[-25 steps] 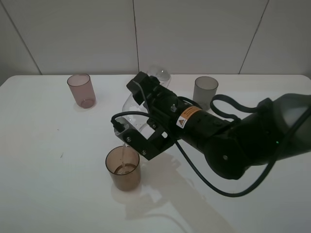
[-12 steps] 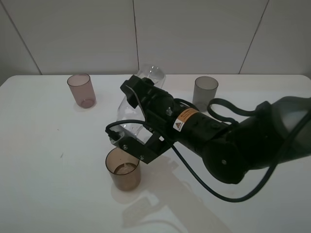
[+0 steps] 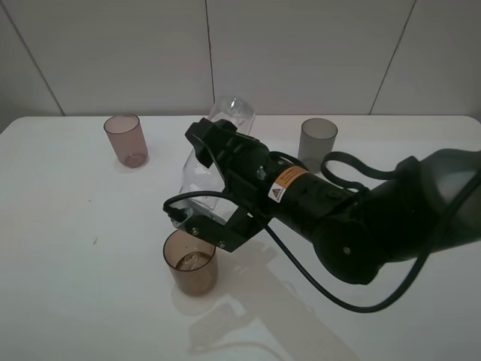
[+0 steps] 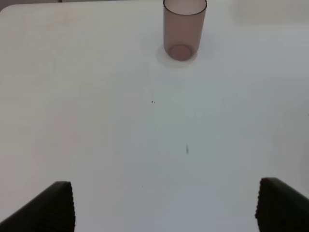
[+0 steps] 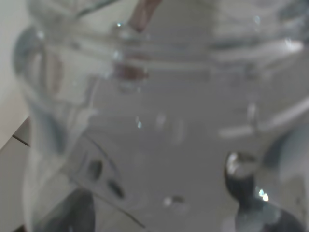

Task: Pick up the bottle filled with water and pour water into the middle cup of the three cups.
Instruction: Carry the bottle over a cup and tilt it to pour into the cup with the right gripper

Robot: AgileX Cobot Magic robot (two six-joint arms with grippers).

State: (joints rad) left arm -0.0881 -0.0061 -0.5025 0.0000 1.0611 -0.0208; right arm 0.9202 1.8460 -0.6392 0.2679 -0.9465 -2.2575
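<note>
white table (image 3: 68, 248), pale tiled wall (image 3: 301, 53) behind it. pinkish cup (image 3: 125, 140) stands upright at the far left of the table, near the wall. grey cup (image 3: 317, 143) stands upright at the far side, right of centre. middle cup (image 3: 191, 261), brown, stands upright nearer the camera, well apart from both, with a little water in its bottom.

right gripper (image 3: 207, 184) reaches across from the right and is clamped on the bottle (image 3: 214, 162), one finger on each side of the clear body. bottle is steeply tilted, base up toward the wall, neck down toward the middle cup. its mouth sits just above the far rim of that cup and is partly hidden by the gripper frame. cannot tell whether any water is running out. black cable (image 3: 301, 278) loops under the arm. right wrist view is filled by the bottle's clear, blurred body, with droplets on the plastic.

left gripper (image 4: 169, 210) hangs over bare table, jaws spread wide with nothing between them. the pinkish cup stands well ahead of it.
</note>
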